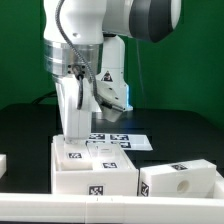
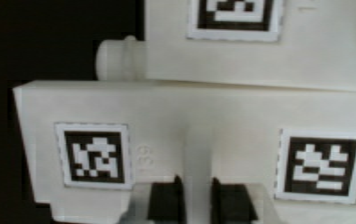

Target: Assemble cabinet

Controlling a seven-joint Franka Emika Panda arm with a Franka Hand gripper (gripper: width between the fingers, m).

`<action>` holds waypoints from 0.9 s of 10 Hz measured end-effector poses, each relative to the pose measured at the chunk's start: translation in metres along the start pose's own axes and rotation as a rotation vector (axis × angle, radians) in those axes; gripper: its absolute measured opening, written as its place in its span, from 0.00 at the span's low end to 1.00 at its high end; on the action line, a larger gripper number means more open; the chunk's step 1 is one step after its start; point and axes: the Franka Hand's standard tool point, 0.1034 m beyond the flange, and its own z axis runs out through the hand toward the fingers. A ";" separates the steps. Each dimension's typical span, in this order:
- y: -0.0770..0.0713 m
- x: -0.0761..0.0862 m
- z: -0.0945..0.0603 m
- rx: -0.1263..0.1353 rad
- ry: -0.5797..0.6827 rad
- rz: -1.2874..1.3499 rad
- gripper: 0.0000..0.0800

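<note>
The white matte plastic cabinet box (image 1: 95, 172) was seated on the black table (image 1: 25, 135) at 6 o'clock in the exterior view. The tool (image 2: 196, 203) was set at its top, fingers (image 2: 166, 200) nearly together, presumably for steadying; pinching could not be confirmed.

The largest cabinet block (image 1: 95, 172) lies low and flat, white and matte, with tags on its top and front; a narrow cabinet panel (image 1: 73, 115) stands upright on its end toward the exterior view's left; a third cabinet piece (image 1: 182, 182), its front showing a round hole, lies just beside the block on the exterior view's right.
</note>
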 end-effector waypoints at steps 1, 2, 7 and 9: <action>-0.003 -0.002 0.001 0.005 0.007 -0.006 0.08; -0.004 -0.003 0.004 0.010 0.016 -0.012 0.08; -0.006 -0.003 0.004 0.011 0.017 -0.007 0.08; -0.017 -0.006 0.002 0.021 0.028 -0.007 0.08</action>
